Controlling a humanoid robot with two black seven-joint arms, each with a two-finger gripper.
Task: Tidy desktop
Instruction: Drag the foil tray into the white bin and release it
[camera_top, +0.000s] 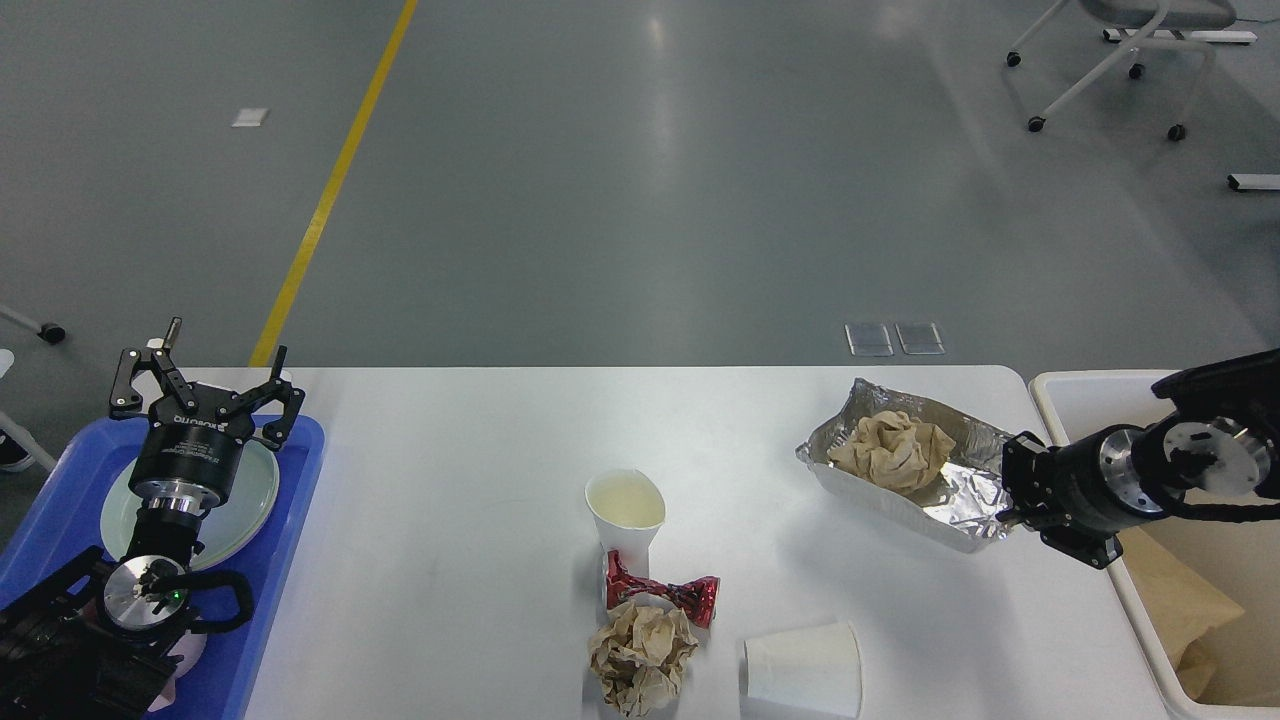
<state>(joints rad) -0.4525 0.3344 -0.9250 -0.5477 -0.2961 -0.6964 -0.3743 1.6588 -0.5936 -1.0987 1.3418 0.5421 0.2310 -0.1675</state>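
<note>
The tabletop (480, 500) fills the lower half of the head view, its long axis running left to right across the picture, with its far edge straight and parallel to the top of the frame. It is white, smooth and matte, and its two far corners are rounded; the near edge runs out of the bottom of the frame. Soft shadows fall on it beside the things it carries.

Near its middle stands an upright paper cup (626, 515), open end up and its rim pinched slightly out of round. Just in front of it lies a red foil wrapper (664, 592), twisted at the waist, touching a crumpled brown paper ball (640, 657) at the near edge. To the right of the ball a second white paper cup (803, 670) lies on its side, mouth toward the right.

Above the right far part hangs a crushed foil tray (955, 495) holding a wad of brown paper (893, 450). The right end effector (1012, 490) is at the tray's right end, over the tabletop's right edge; its fingers are dark and closed on the foil, holding the tray up.

Beyond the right edge stands a cream bin (1075, 385) with brown paper inside.

At the left, a blue tray (295, 520) overlaps the tabletop's left end and carries a pale green plate (250, 500). The left end effector (205, 385) hovers above the plate with its fingers spread wide, holding nothing.
</note>
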